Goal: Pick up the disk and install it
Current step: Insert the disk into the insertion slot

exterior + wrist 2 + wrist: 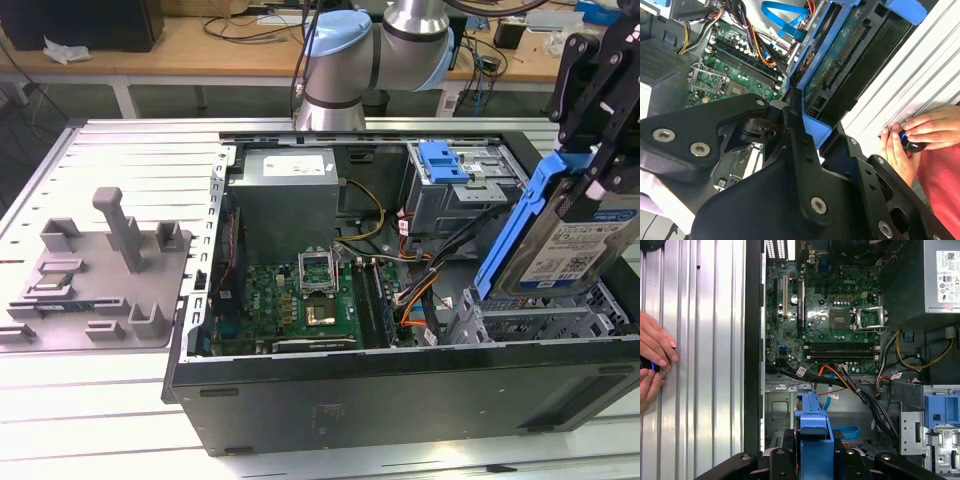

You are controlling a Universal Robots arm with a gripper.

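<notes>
The disk is a silver drive with a white-and-blue label in a blue carrier rail. It hangs tilted, nearly on edge, over the drive cage at the exterior view's right front corner of the open computer case. My black gripper is shut on its upper end. In the second wrist view the disk's underside runs away from the gripper, which clamps the blue rail. The first wrist view has the blue carrier's edge between the fingers, above the cage floor.
The case holds a green motherboard, a grey power supply, cable bundles and a bare blue bracket in the rear bay. A grey fixture lies at the exterior view's left. A person's hands rest on the slatted table beside the case.
</notes>
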